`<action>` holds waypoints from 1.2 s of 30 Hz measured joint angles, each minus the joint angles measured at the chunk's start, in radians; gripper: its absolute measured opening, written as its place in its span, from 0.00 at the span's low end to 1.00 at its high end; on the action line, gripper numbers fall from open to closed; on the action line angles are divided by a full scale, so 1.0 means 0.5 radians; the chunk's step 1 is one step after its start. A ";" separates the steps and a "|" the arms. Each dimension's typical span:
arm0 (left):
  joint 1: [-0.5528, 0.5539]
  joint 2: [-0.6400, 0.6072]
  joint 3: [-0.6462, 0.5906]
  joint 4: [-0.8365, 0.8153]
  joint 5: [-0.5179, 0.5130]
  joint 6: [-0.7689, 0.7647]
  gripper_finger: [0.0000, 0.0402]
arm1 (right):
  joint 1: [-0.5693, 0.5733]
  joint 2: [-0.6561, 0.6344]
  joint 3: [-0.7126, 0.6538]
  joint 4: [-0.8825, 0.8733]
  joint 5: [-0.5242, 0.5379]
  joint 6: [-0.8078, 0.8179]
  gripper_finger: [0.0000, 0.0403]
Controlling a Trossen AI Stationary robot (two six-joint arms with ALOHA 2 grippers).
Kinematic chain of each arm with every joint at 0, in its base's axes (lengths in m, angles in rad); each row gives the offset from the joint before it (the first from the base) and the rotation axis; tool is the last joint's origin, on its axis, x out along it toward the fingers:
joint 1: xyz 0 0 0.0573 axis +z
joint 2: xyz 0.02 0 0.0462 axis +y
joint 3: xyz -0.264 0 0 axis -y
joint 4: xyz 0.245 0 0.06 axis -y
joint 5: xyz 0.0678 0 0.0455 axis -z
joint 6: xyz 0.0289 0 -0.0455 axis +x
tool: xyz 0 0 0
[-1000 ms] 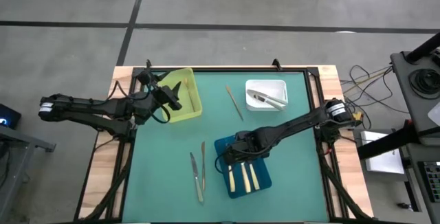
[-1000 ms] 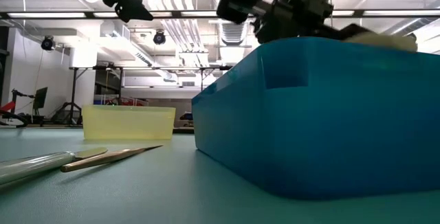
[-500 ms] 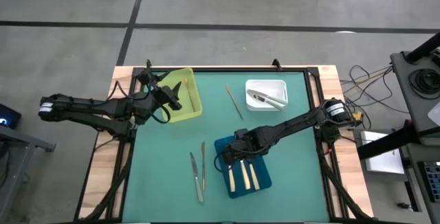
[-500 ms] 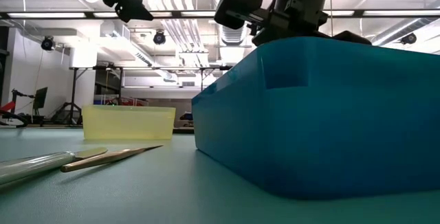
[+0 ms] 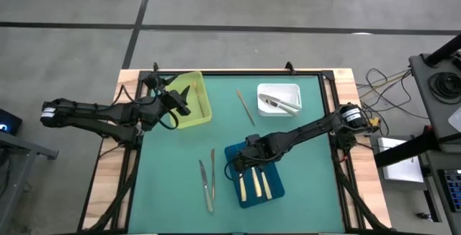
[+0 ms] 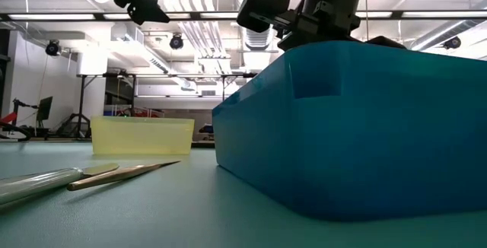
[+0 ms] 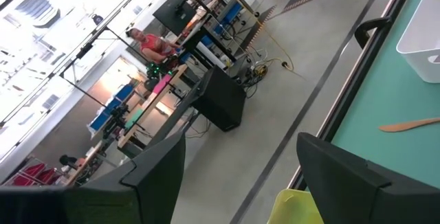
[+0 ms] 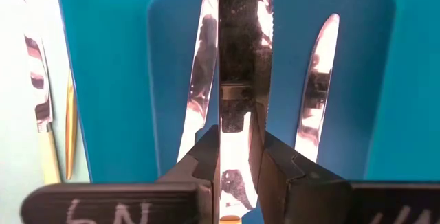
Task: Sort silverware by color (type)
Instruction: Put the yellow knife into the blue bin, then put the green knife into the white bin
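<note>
Meanwhile, the right tool (image 8: 239, 157) pinched a thin, stiff, slippery knife (image 8: 240, 80) at mid-length over the blue tray (image 5: 234, 153), lower centre; the left tool (image 5: 189, 89) gaped wide, upper left.

The right arm reaches in from the right edge across the worktop, its wrist bent downward and its end effector (image 8: 239, 157) pointing down, the two dark fingers (image 8: 206, 157) drawn close together and pinching a knife (image 8: 237, 59) between them. The left arm stretches in from the left side, its end effector (image 7: 240, 162) raised above the worktop with the fingers (image 7: 155, 169) spread wide, gripping nothing.
</note>
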 joint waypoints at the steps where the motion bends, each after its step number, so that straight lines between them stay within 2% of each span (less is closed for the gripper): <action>1: 0.000 0.000 0.000 0.000 0.000 0.000 0.65 | 0.000 0.000 0.000 0.000 0.000 -0.007 0.12; 11: 0.000 0.000 0.000 -0.003 0.000 0.000 0.65 | 0.008 0.121 -0.002 0.040 -0.018 -0.120 0.12; 27: 0.000 0.004 -0.001 -0.006 0.001 0.001 0.65 | 0.008 0.136 0.000 0.018 -0.050 -0.138 0.12; 32: 0.000 0.004 -0.001 -0.006 0.000 0.006 0.65 | 0.005 0.136 0.000 0.024 -0.052 -0.139 0.18; 36: 0.000 0.005 -0.001 -0.006 0.000 0.007 0.65 | 0.005 0.136 0.001 0.029 -0.051 -0.146 0.20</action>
